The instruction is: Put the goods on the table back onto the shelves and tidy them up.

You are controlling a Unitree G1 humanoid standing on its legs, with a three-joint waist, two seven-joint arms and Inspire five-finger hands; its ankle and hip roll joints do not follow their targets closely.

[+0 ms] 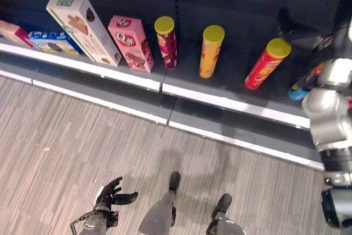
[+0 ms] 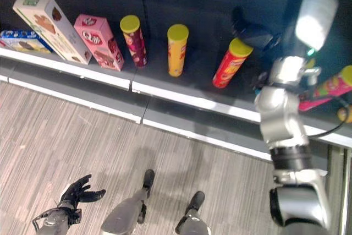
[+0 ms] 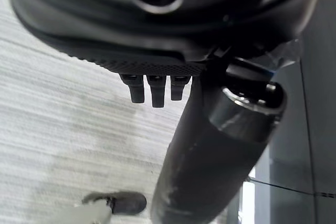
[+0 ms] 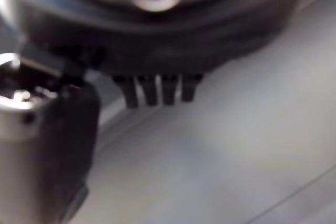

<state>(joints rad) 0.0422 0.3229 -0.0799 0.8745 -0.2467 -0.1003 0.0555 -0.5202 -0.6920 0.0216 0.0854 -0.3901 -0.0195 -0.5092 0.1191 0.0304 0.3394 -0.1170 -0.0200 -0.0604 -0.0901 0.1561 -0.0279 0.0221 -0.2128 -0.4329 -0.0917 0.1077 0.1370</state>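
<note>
On the dark shelf (image 1: 231, 89) stand a maroon can (image 1: 166, 42), a yellow can (image 1: 210, 50) and a red can (image 1: 267, 63), each with a yellow-green lid. My right hand (image 1: 297, 31) reaches deep into the shelf just behind and to the right of the red can's lid. Its fingers (image 4: 157, 88) are straight and hold nothing. Whether it touches the can I cannot tell. My left hand (image 1: 113, 193) hangs low over the floor, open and empty. A pink can (image 2: 330, 89) stands on the shelf at the far right, behind my right arm.
To the left on the shelf lean a tall cream box (image 1: 82, 28) and a pink box (image 1: 131, 42). A blue box (image 1: 52, 42) lies flat beside another pink box (image 1: 14, 31). A small blue item (image 1: 300, 92) sits by my right arm. Striped grey floor (image 1: 66, 147) lies below.
</note>
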